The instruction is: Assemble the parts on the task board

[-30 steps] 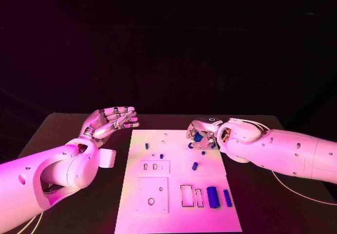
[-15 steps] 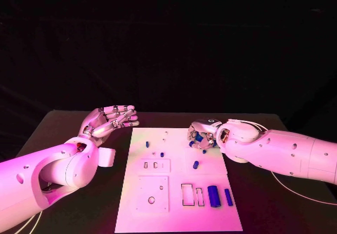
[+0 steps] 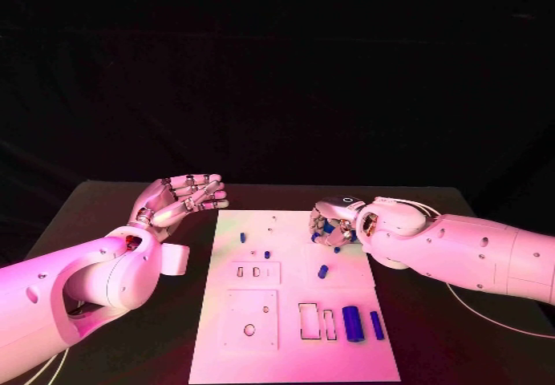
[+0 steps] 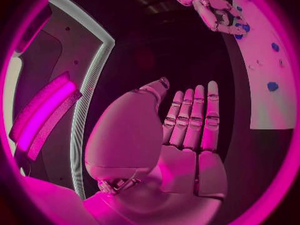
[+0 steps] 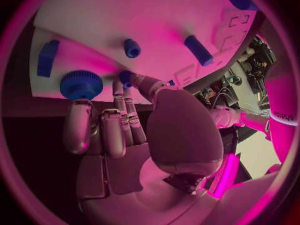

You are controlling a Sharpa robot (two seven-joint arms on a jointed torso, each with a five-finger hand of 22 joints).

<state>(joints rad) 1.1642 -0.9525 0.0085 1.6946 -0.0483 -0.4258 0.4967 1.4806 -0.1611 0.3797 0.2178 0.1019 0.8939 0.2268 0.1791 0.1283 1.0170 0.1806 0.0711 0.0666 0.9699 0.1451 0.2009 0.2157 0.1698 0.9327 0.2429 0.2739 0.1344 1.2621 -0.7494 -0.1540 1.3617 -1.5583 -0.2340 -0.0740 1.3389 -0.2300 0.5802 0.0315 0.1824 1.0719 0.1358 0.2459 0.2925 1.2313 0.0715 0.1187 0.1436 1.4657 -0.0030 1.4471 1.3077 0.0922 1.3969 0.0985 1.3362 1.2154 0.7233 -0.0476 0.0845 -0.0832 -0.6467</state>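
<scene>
My right hand (image 3: pixel 332 222) has crept a little farther over the far right part of the task board (image 3: pixel 292 353) and settled lower. My fingers (image 5: pixel 125 116) have curled tighter, so less of the blue part (image 3: pixel 327 228) under them shows than a second ago.

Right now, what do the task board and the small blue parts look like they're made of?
The task board looks like matte white plastic or painted plate: flat, even, with cleanly cut slots. The blue parts look like moulded or printed plastic: uniform colour, dull sheen; the round knob shows fine ridges. Neither can be confirmed.
</scene>
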